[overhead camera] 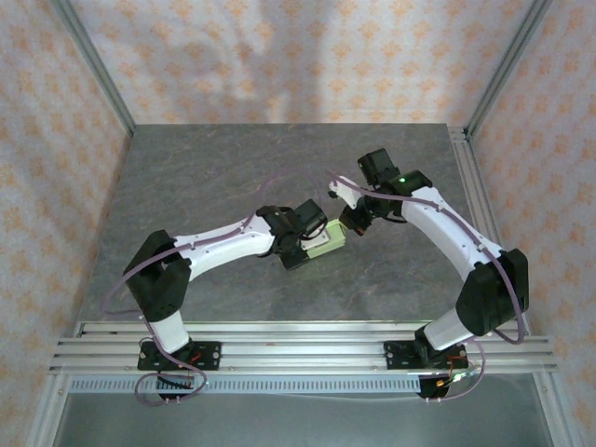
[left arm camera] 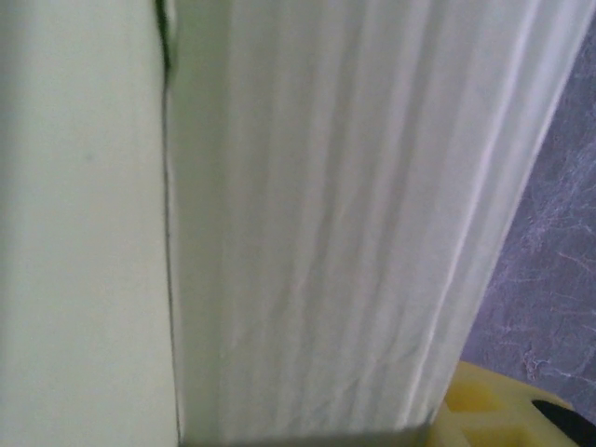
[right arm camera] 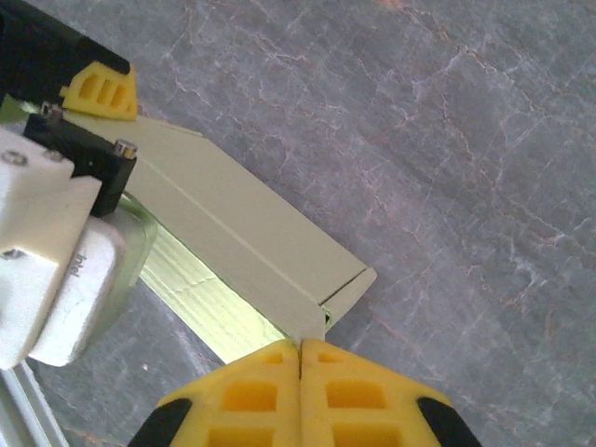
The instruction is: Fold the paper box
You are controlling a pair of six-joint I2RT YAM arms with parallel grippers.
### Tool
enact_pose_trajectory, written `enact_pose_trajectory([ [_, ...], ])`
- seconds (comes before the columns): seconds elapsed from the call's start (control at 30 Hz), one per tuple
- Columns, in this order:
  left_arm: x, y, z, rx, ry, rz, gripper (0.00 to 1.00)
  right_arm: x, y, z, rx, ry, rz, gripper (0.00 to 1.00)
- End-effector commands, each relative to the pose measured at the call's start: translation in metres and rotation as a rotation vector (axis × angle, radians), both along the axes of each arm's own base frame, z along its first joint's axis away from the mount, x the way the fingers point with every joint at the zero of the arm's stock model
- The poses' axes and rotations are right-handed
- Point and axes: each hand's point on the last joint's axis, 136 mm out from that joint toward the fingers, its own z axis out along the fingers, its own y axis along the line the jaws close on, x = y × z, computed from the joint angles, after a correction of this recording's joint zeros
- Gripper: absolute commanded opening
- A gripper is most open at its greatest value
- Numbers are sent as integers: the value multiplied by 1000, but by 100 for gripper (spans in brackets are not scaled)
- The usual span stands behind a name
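The paper box (overhead camera: 329,245) is a small flat pale yellow-green box at the table's centre, between the two arms. My left gripper (overhead camera: 307,240) is part open at its left end; one of its yellow pads (right arm camera: 101,91) presses on the box's top face (right arm camera: 233,209). In the left wrist view the card (left arm camera: 326,233) is very close, with a seam down its left side and a yellow fingertip (left arm camera: 494,410) at the bottom right. My right gripper (right arm camera: 300,345) is shut, pads pressed together, its tips at the box's back right corner. Whether card is caught between them is hidden.
The grey marbled table (overhead camera: 205,177) lies open behind and to both sides of the box. The left arm's white wrist camera housing (right arm camera: 51,279) sits close beside the box. Aluminium rails (overhead camera: 298,345) run along the near edge, and patterned walls enclose the table.
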Motion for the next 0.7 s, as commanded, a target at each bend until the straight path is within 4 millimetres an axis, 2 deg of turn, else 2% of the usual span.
enact_pose_trajectory([
  [0.0, -7, 4, -8, 28, 60, -12, 47, -1, 0, 7, -12, -6, 6, 0],
  [0.13, -1, 1, -6, 20, 39, 13, 49, 4, -1, 10, -4, -21, -55, 0],
  [0.27, 3, 0, -6, 26, 35, 36, 49, 11, 0, 14, 45, -7, -199, 0],
  [0.53, 3, -2, -8, 33, 47, 40, 49, 3, 5, 7, 121, 17, -425, 0],
  [0.67, 3, -4, -8, 26, 52, 43, 49, 3, 0, 3, 197, 39, -573, 0],
])
